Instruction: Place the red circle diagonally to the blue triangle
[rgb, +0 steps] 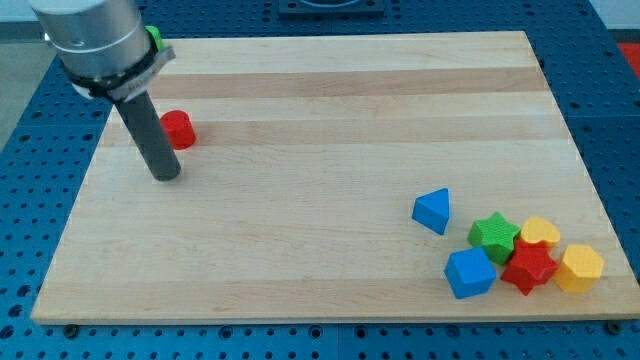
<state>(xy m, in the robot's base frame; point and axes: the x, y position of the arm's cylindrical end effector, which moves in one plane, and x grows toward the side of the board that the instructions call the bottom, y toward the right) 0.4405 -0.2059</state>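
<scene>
The red circle (178, 130) lies on the wooden board (330, 120) near the view's upper left. My tip (165, 176) rests on the board just below and slightly left of the red circle; I cannot tell if the rod touches it. The blue triangle (433, 210) lies far off at the view's lower right, apart from the other blocks.
A cluster sits at the view's lower right: a green star (495, 232), a yellow heart (541, 232), a blue cube (470, 272), a red star (529, 267) and a yellow hexagon (581, 267). A green block (154, 38) peeks out behind the arm at upper left.
</scene>
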